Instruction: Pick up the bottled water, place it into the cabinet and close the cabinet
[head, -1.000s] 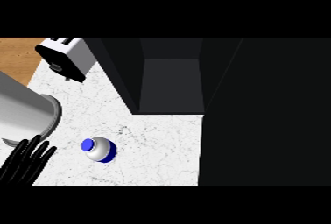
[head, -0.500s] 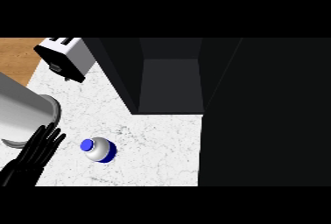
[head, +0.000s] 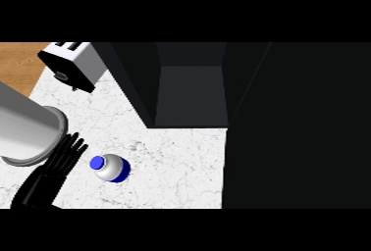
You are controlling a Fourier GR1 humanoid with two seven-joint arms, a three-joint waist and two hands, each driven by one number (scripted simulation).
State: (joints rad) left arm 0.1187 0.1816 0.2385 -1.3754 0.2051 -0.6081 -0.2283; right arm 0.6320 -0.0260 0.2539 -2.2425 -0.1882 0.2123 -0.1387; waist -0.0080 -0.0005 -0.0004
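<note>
Fingers [head: 69,149] are stretching straight on the left hand [head: 51,171], open beside the bottled water [head: 110,167], not touching. Behind it, a grey canister [head: 25,130] and toaster [head: 72,63] are sitting near the open cabinet [head: 192,93]. Blue-capped, the bottle is standing on the marble counter [head: 174,166].

White marble counter [head: 174,166], wooden floor [head: 18,61]

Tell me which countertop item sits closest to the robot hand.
The blue-capped water bottle, just right of the black left robot hand. The white toaster stands far back, beside the dark open cabinet.

Bottled water [head: 110,167] right of left hand [head: 52,172]
</note>
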